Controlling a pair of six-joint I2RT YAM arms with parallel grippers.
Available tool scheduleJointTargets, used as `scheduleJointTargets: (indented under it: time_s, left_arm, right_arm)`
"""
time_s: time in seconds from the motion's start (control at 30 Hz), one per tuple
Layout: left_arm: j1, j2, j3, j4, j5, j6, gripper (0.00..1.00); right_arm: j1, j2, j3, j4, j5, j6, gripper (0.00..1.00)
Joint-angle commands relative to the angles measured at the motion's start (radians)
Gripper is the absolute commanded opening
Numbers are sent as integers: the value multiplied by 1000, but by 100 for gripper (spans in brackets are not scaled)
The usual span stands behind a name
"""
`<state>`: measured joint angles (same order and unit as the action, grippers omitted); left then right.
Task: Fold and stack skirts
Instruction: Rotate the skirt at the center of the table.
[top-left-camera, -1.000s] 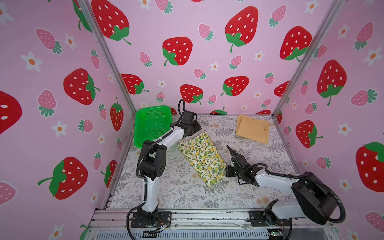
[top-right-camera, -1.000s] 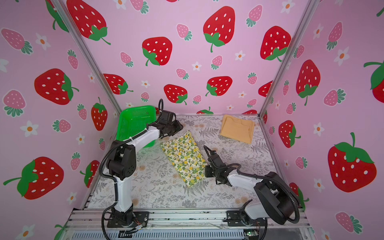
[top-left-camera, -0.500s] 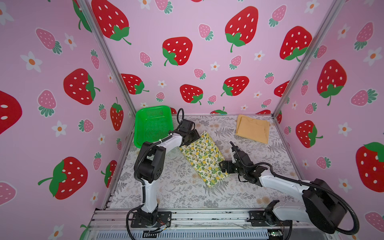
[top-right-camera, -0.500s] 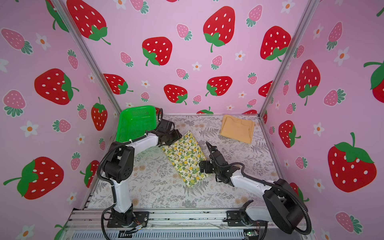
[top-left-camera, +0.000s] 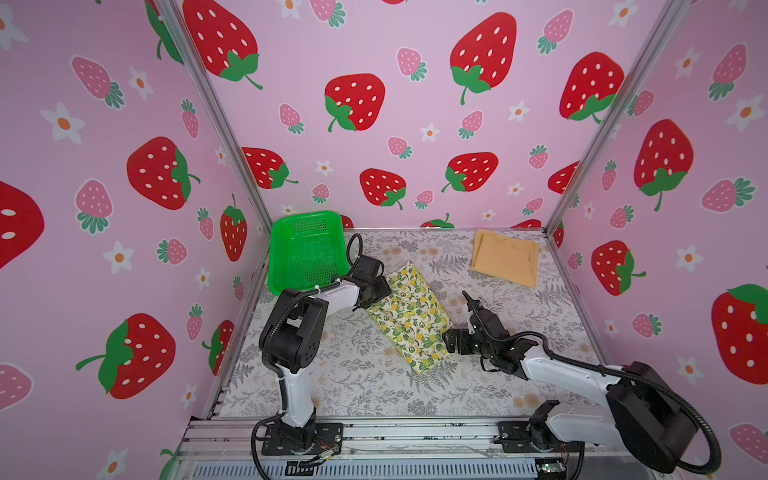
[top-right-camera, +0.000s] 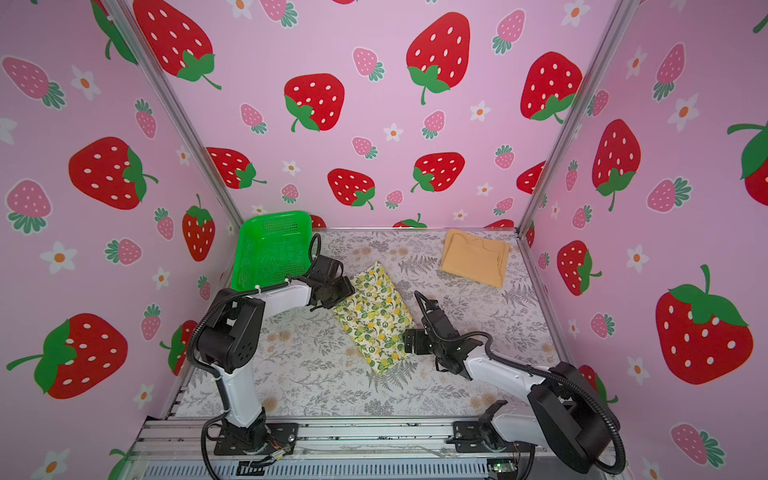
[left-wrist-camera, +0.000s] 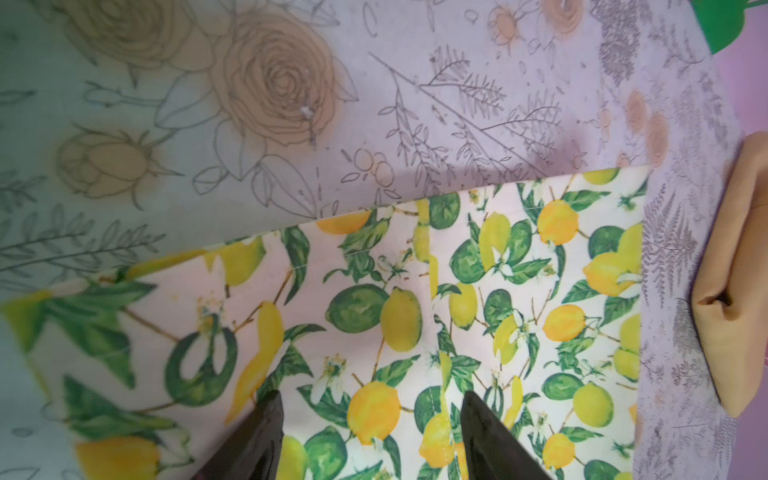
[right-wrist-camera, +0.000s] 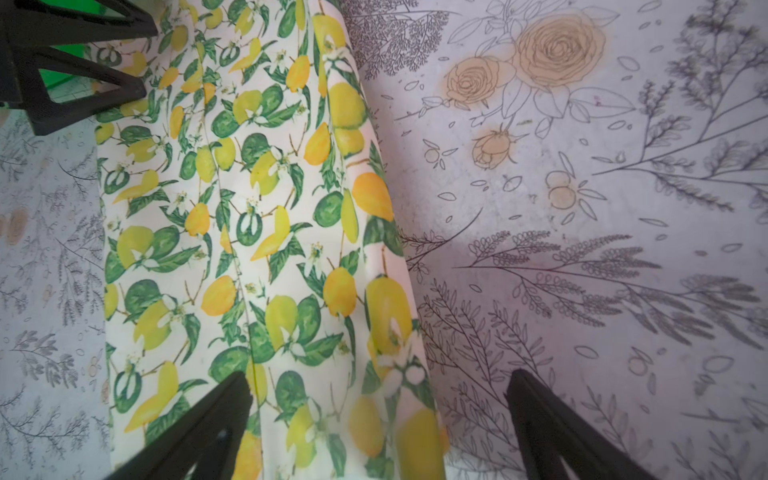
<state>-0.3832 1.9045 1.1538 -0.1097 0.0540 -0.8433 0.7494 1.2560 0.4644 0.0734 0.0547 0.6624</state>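
Observation:
The lemon-print skirt (top-left-camera: 409, 318) (top-right-camera: 374, 318) lies folded into a long strip mid-table. The mustard skirt (top-left-camera: 505, 257) (top-right-camera: 476, 257) lies folded at the back right, and its edge shows in the left wrist view (left-wrist-camera: 739, 270). My left gripper (top-left-camera: 380, 289) (top-right-camera: 343, 291) is low over the strip's far left end. It is open, with printed cloth (left-wrist-camera: 498, 291) showing between its jaws (left-wrist-camera: 370, 401). My right gripper (top-left-camera: 457, 318) (top-right-camera: 413, 320) stands wide open astride the strip's right edge (right-wrist-camera: 374, 270), one finger over cloth and one over the mat (right-wrist-camera: 380, 376).
A green mesh basket (top-left-camera: 305, 249) (top-right-camera: 270, 245) leans in the back left corner, just behind the left wrist. Pink strawberry walls close in the floral mat (top-left-camera: 353, 374) on three sides. A metal rail (top-left-camera: 415, 432) runs along the front.
My left gripper came down from the far end of the lemon skirt toward its left side and opened wider. My right gripper opened wide and stayed at the skirt's right edge.

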Motion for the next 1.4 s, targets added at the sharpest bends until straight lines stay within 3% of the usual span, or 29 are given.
scheduleJointTargets:
  time_s: [0.0,0.37,0.87,1.0,1.1,1.2,1.23,1.37]
  left_arm:
    - [4,-41,-53,22,-44,-29,69]
    - [-69,-220,-327,160,-78,-160,69]
    - [-390,-463,-604,340,-303,-458,69]
    - [-407,-492,-566,320,-281,-415,70]
    - [-398,-517,-490,249,-241,-324,77]
    - [-384,-532,-394,130,-220,-227,85]
    - [-379,-536,-373,94,-230,-204,99]
    - [-318,-535,-350,38,-203,-144,99]
  right_arm:
    - [-2,22,-6,-5,37,14,100]
    - [-23,180,85,-31,186,-66,100]
    - [-244,429,361,-18,103,-243,100]
    - [-259,385,445,-66,90,-256,100]
    - [-247,294,439,-77,38,-234,99]
    - [-194,213,407,-105,24,-217,100]
    - [-173,187,385,-110,11,-204,100]
    - [-72,98,272,-91,-1,-132,100]
